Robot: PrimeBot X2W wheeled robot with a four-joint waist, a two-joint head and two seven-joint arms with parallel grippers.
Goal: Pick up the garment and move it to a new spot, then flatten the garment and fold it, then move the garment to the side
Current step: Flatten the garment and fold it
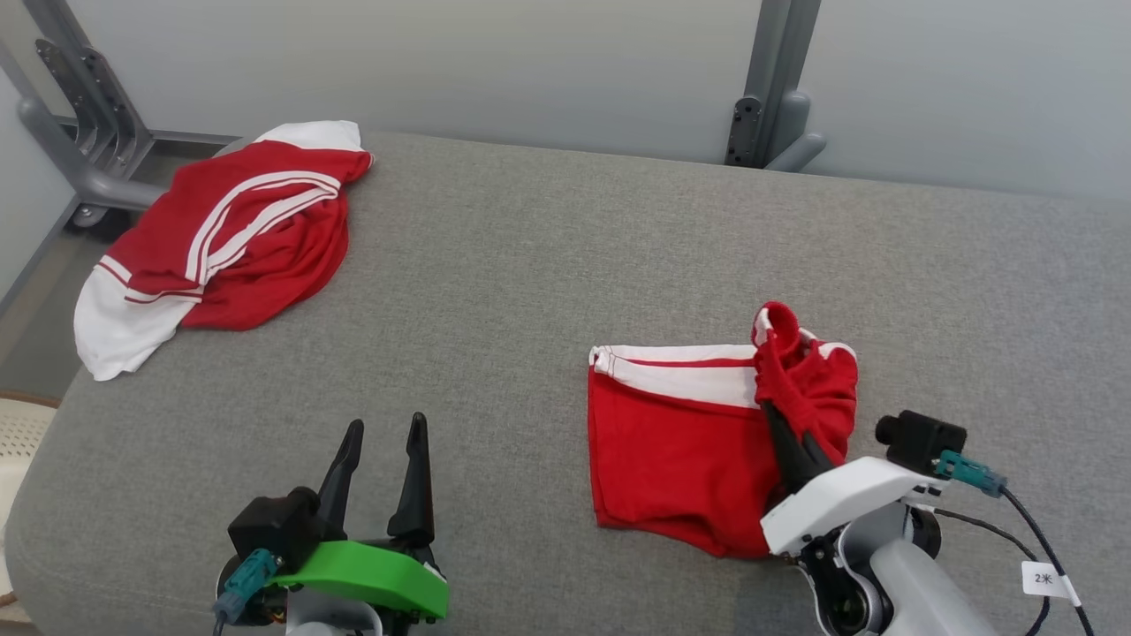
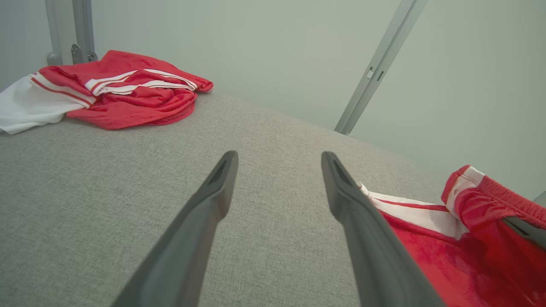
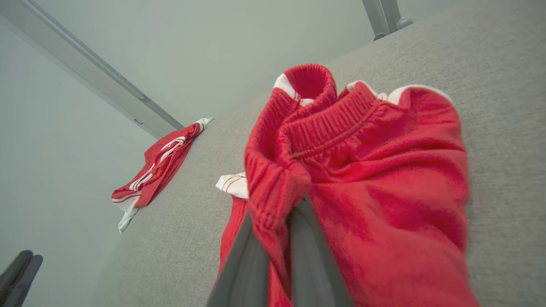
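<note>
The red shorts [image 1: 680,442], seemingly soft, light and limp, lie at four o'clock on the worktop [image 1: 530,309], the right claw [image 1: 769,411] clenched on their elastic waistband, probably the firmest hold; the left claw [image 1: 385,422] is released.

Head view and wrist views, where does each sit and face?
Head view: on the head, down at the grey surface; left tool open, right tool gripping red shorts.
Left wrist view: that wrist, along its fingers toward the striped garment.
Right wrist view: that wrist, along its fingers at the pinched waistband.
Shared: red shorts, striped garment.
</note>
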